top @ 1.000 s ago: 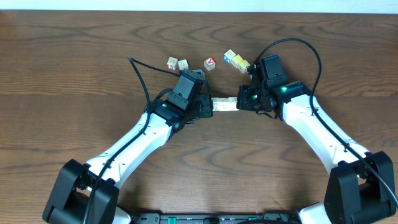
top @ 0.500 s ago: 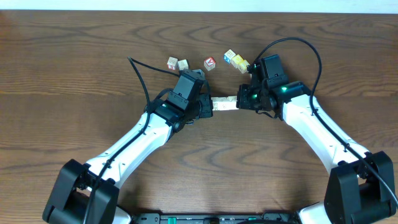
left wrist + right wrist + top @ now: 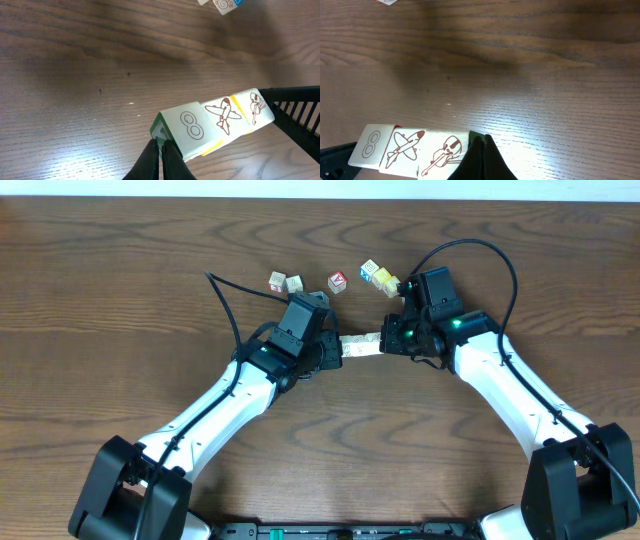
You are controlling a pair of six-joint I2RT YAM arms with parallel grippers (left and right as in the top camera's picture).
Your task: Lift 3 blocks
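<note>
1. Overhead view: three cream blocks [image 3: 360,347] are seen in a short straight row near the middle of the table [image 3: 120,260]. They are pinched end to end between the tips of the left arm [image 3: 230,395] and the right arm [image 3: 510,380].
2. The left jaws are closed finger against finger, with nothing gripped between them. Their tip is pressed against the left end of the row.
3. The right jaws are likewise closed on themselves, and their tip is pressed against the right end of the row.
4. From the left wrist, the closed left fingers [image 3: 161,152] are seen touching the green side face of the block printed with an eight [image 3: 192,127]. The block printed with a plane [image 3: 223,115] touches it, and the block printed with a violin [image 3: 255,106] comes last.
5. From the right wrist, the same row is seen with the closed right fingers [image 3: 482,150] set against the violin end.
6. The row is clear of the table.
7. Beyond the row, several loose cubes are scattered on the table:
   - a pair to the left [image 3: 285,282]
   - a red-faced cube [image 3: 338,281]
   - a blue-edged cube [image 3: 372,271] in a line with two yellow cubes [image 3: 389,283]
</note>
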